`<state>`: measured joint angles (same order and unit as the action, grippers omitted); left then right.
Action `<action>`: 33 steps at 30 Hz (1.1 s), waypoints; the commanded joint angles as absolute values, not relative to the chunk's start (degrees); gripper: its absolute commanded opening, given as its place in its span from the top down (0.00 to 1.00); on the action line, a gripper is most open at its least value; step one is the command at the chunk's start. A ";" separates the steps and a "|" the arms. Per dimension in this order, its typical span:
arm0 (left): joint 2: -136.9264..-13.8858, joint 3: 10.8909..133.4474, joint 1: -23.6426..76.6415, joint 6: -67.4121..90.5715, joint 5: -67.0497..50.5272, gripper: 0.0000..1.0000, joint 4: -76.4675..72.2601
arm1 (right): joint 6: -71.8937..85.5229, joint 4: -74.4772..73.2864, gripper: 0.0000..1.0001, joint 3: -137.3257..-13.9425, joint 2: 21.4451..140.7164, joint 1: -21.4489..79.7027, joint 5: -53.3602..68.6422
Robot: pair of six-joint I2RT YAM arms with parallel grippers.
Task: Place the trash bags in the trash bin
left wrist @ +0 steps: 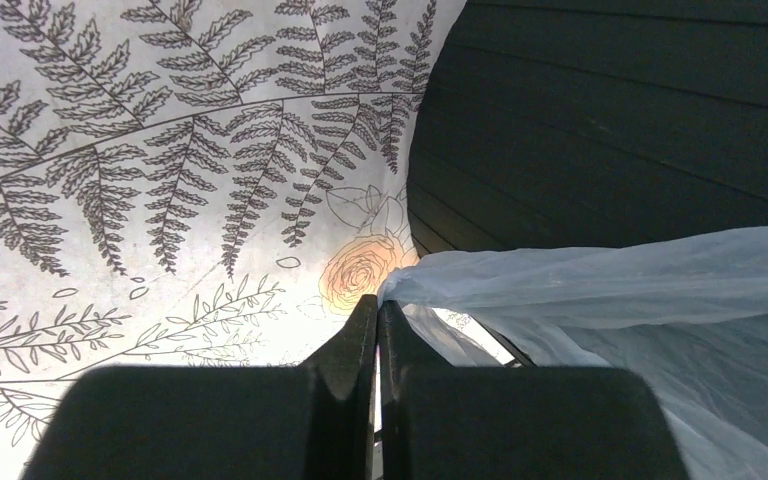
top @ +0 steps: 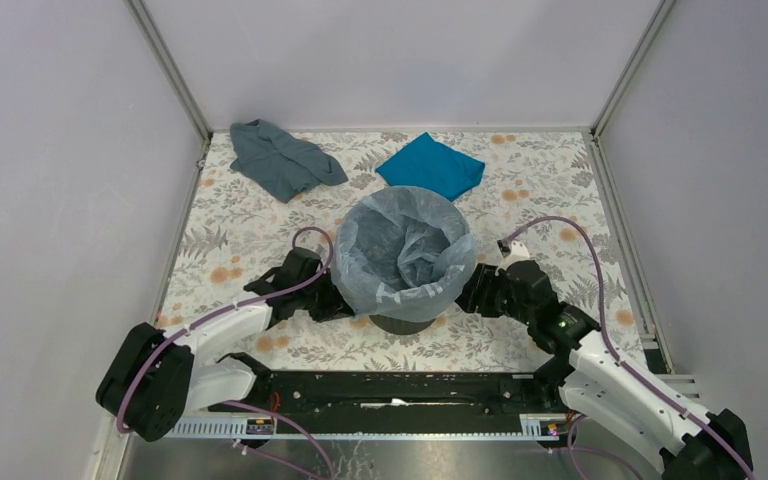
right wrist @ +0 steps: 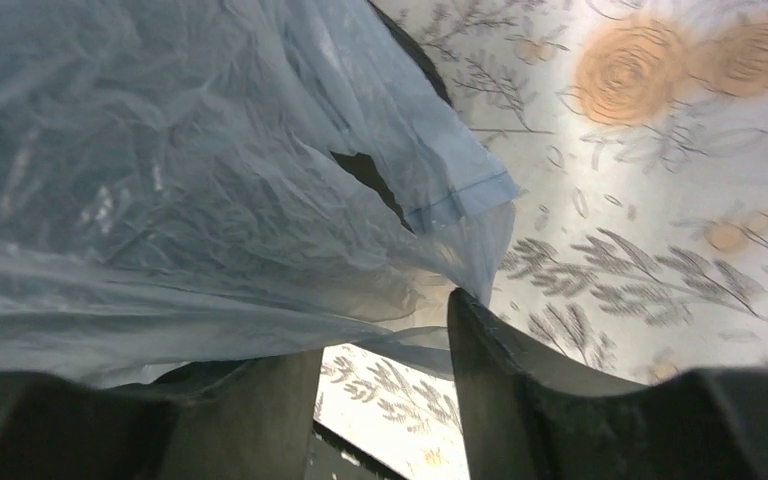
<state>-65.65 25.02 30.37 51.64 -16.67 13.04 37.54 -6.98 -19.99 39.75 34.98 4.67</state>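
Lining the round black ribbed plastic trash bin (top: 405,323), a thin, translucent pale blue plastic trash bag (top: 400,250) is seen at the centre of the floral-print table (top: 240,220). Its wrinkled film is folded outward over the rim all round and hangs partway down the sides. Only the bin's base is left showing in the top view.

Left gripper (top: 345,300): placed at the bin's 8 o'clock, low against the wall. From the left wrist, the fingers (left wrist: 355,340) are seen pressed together, with the bag's hanging edge (left wrist: 610,290) drawn to a point at their tips and pinched there. The ribbed bin wall (left wrist: 610,120) is seen just beyond.

Right gripper (top: 470,290): placed at the bin's 4 o'clock, close to the side. From the right wrist, the jaws are seen spread apart. Film (right wrist: 210,180) is bunched above the gap and sags toward it, but nothing is clamped.

Noted at the far edge, beyond the bin: a dull grey-blue crumpled cloth (top: 282,158) at 11 o'clock and a bright teal folded cloth (top: 430,165) at 12 o'clock.
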 commanded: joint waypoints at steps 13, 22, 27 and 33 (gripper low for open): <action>-63.78 26.94 30.67 50.01 -15.32 0.97 12.71 | 22.89 -45.88 0.00 -65.58 39.97 35.24 -9.84; -62.98 27.59 30.72 49.66 -14.41 0.93 13.25 | 15.90 -41.08 0.00 -88.88 68.30 47.47 10.11; -62.43 27.28 30.72 49.92 -14.02 0.93 13.40 | 19.01 -40.74 0.12 -89.93 77.90 54.49 -5.87; -62.82 27.68 30.74 48.96 -13.80 0.93 13.97 | 19.96 -35.21 0.40 -85.72 85.02 54.41 -17.00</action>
<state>-63.57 25.45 30.52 50.33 -14.72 14.24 19.42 -39.94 -86.04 83.50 54.63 -6.31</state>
